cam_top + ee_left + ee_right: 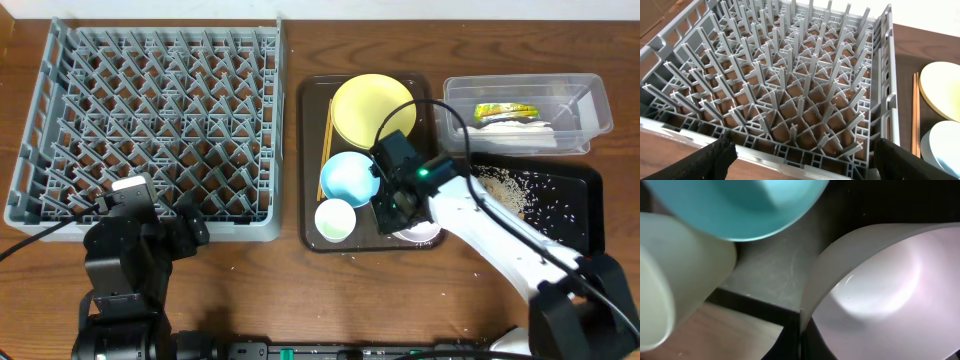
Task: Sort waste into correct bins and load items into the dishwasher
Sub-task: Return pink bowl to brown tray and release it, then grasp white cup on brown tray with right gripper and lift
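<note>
On the left half of the table sits the large square grey plastic dish rack (pixel 150 110), and the left gripper (pixel 805 162) hovers over its near wall with its jaws spread wide apart. Right of the rack lies the dark brown rectangular serving tray (pixel 310 120). Farther right is the shallow black rectangular tray (pixel 597 215), with whitish rice-like scraps (pixel 500 190) scattered in it. Behind it stands the clear rectangular plastic tub (pixel 600 100), holding the green-and-orange snack wrapper (pixel 505 111) and crumpled white paper (pixel 520 130). On the serving tray, the round yellow plate (pixel 370 105) lies at the back, and the light blue bowl (pixel 345 178) sits in front of it. The white bowl (pixel 420 236) sits at the near right corner. The right gripper (pixel 395 205) is clamped together on its rim. The small pale cup (pixel 335 220) stands near left, just beside the blue bowl. The wooden chopsticks (pixel 325 140) lie along the tray's left side.
</note>
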Tool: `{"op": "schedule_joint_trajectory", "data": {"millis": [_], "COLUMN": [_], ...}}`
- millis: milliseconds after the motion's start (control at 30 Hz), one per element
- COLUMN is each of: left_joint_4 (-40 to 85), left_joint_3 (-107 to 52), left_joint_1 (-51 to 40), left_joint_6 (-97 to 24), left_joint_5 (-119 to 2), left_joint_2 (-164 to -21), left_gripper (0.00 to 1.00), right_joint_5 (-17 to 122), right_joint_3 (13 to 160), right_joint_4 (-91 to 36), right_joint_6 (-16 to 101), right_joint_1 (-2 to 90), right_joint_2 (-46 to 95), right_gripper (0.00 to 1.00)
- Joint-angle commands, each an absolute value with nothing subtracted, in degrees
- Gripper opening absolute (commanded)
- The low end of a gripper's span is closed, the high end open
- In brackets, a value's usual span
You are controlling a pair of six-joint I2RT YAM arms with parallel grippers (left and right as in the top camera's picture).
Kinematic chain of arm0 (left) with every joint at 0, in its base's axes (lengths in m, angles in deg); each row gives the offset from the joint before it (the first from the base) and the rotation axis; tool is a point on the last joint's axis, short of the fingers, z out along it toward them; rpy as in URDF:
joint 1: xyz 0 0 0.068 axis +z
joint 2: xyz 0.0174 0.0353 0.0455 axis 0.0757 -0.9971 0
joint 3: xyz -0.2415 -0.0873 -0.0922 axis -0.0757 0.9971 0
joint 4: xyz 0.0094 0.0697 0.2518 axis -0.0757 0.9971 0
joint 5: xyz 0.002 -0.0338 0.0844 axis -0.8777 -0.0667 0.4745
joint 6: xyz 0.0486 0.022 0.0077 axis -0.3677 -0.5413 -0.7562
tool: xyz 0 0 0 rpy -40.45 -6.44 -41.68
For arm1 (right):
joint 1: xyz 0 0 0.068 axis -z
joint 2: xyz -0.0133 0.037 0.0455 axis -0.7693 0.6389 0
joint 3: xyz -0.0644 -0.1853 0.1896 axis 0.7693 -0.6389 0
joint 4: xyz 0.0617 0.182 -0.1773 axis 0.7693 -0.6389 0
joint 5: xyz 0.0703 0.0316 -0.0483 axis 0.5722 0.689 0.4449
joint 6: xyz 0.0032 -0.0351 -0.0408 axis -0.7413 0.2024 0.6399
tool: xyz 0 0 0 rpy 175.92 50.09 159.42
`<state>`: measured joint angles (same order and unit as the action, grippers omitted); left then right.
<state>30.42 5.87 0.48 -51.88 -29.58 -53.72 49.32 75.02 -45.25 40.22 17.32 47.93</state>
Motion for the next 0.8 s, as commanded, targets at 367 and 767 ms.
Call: {"op": "schedule_joint_trajectory", "data": {"millis": [367, 767], "left_joint_4": [30.3, 30.3], "left_joint_3": [5.1, 5.1], "left_joint_1": [0.6, 0.6], "left_joint_6": [-51.6, -51.6], "left_joint_5": [-30.1, -30.2], "left_joint_2": [-53.6, -53.6], "left_gripper": [0.91, 0.91], "right_joint_5": [51.6, 55.8], "right_joint_3": [83.8, 92.3], "right_joint_4": [-47.8, -49.6], "right_joint_6": [40.1, 31.1], "right_joint_1": [17.4, 12.8], "right_joint_2": [50.0, 52.2], "right_gripper": [0.33, 0.37]}}
